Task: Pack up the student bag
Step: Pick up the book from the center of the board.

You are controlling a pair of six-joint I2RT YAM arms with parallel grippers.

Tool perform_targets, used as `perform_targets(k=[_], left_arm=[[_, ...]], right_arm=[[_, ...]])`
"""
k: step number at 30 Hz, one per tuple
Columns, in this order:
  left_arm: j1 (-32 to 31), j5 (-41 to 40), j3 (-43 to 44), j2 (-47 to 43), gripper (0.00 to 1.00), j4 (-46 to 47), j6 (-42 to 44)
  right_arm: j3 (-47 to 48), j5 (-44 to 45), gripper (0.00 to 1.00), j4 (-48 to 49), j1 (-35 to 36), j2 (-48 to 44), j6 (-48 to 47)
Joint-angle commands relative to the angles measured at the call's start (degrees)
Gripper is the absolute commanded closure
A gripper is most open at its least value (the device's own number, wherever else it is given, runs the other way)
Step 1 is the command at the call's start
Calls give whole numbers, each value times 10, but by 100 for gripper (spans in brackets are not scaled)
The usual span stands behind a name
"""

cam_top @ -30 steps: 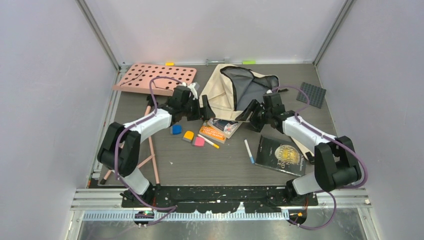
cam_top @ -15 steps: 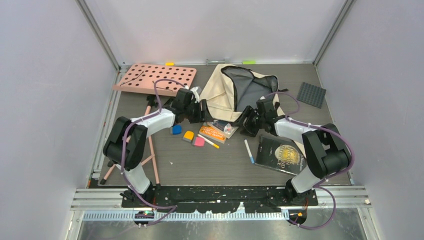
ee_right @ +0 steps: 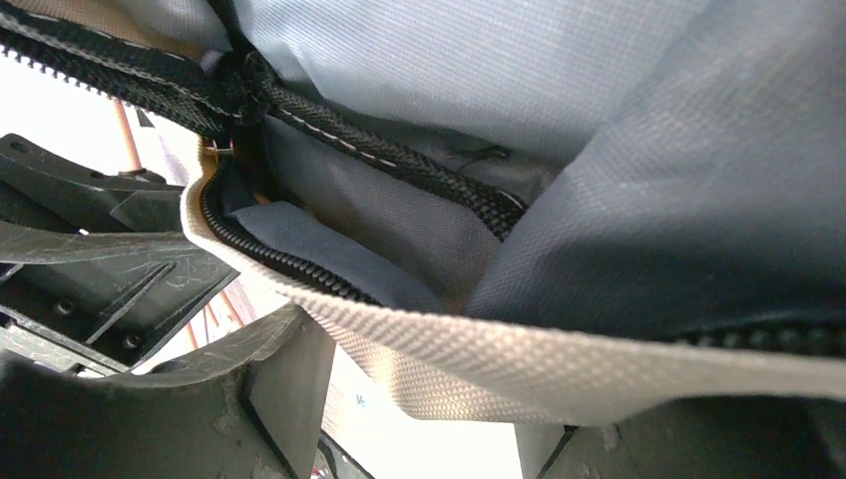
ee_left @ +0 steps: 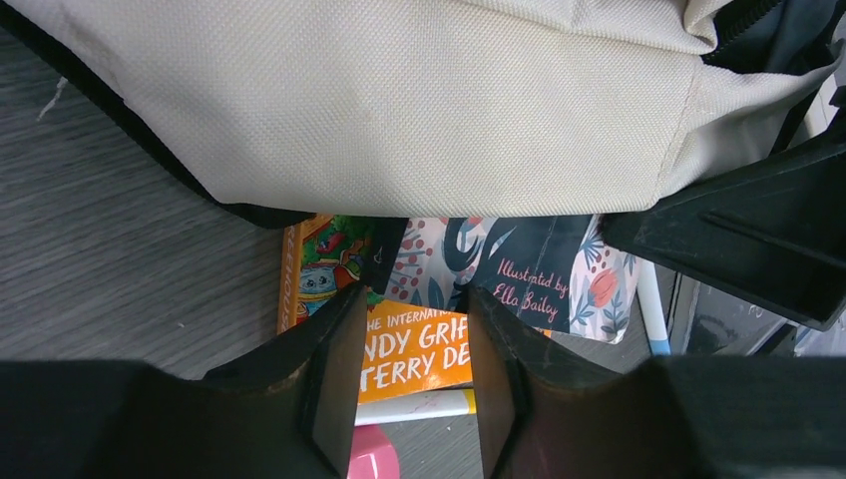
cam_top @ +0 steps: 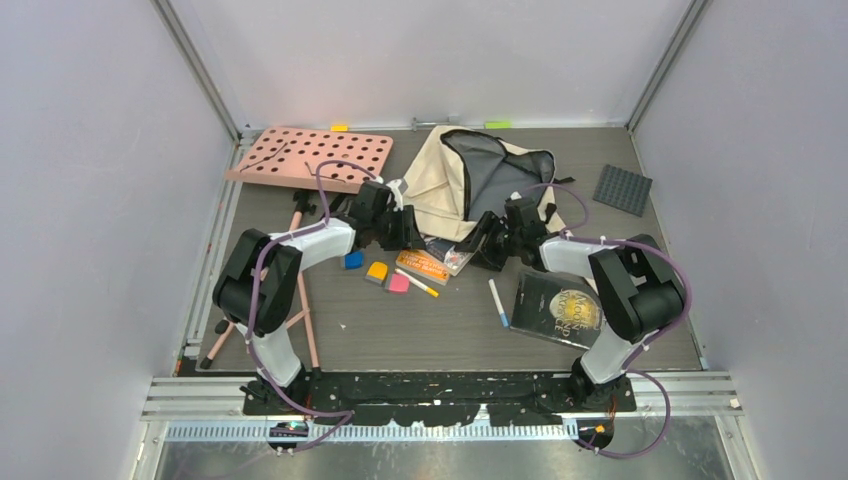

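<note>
Overhanging orange book (ee_left: 321,267) and floral book (ee_left: 519,274), student bag (ee_left: 399,100), white pen (ee_left: 419,406) nearby

My right gripper (ee_right: 414,419) has its jaws apart, and the cream rim of the student bag (ee_right: 449,364) passes between my fingers (ee_right: 289,389). Above this rim is grey lining (ee_right: 638,130) (a black zipper (ee_right: 289,267) borders it).

l gripper (cam_top: 408,228) & r gripper (cam_top: 487,240) closed in on books (cam_top: 437,260) by student bag (cam_top: 440,185), l jaws narrower.
</note>
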Motion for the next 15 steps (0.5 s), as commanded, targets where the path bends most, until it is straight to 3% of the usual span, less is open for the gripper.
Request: perform_targets(k=[1,5,9,15], left_arm=[[-11,18,10,1,61,10,10],[-14,22,8,-3,69,-1,9],[-22,22,1,-19,71,-12,9],[-27,-17,-12,-67,70,-44,-3]], right_arm=[[24,-4,37,27,14,7,-12],[34,-5,42,18,17,-4,-18],[42,2,53,-4,18,-25,-23],[108,33,73,-157,18,-49,-46]])
